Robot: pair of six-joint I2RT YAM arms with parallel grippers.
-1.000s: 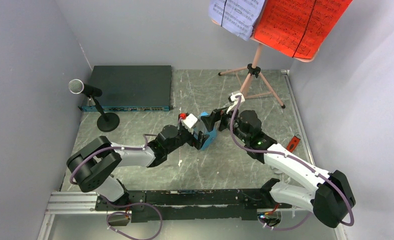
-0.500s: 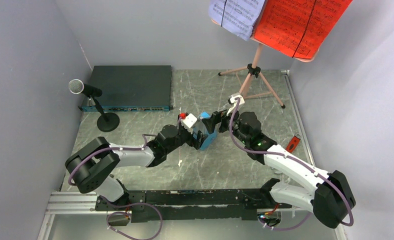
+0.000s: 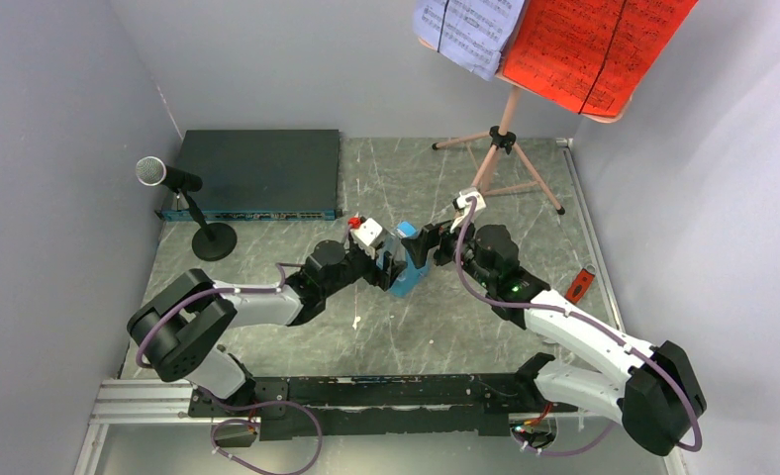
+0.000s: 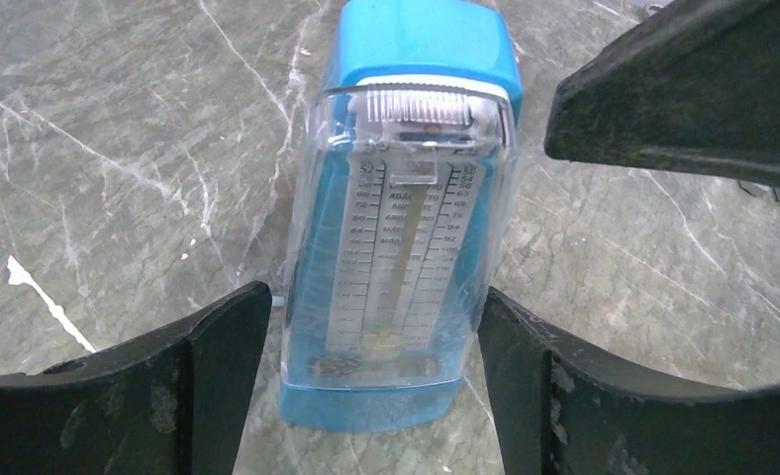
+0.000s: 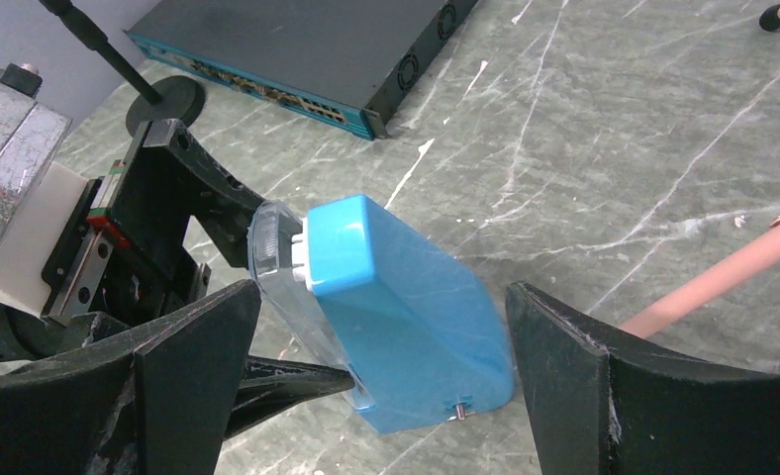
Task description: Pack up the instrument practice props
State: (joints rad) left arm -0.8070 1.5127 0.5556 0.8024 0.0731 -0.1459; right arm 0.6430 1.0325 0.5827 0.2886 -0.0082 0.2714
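Note:
The blue pyramid metronome (image 3: 407, 273) stands on the marble floor between both grippers. My left gripper (image 3: 390, 265) is open, with a finger on each side of the metronome's clear front (image 4: 401, 228) and small gaps either side. My right gripper (image 3: 419, 245) is open and straddles the metronome's blue back (image 5: 416, 336) from the other side, well apart from it. The microphone (image 3: 152, 170) stands on its round base at the left. The pink music stand (image 3: 505, 139) at the back holds red sheets (image 3: 594, 45) and lavender sheets (image 3: 468, 30).
A large flat black electronics box (image 3: 252, 170) lies at the back left and also shows in the right wrist view (image 5: 297, 49). A red-handled tool (image 3: 580, 284) lies by the right wall. Grey walls close in the left, back and right sides.
My right gripper has barely moved beside the metronome's far side. My left arm has drawn back slightly to the left. The metronome stays on the floor.

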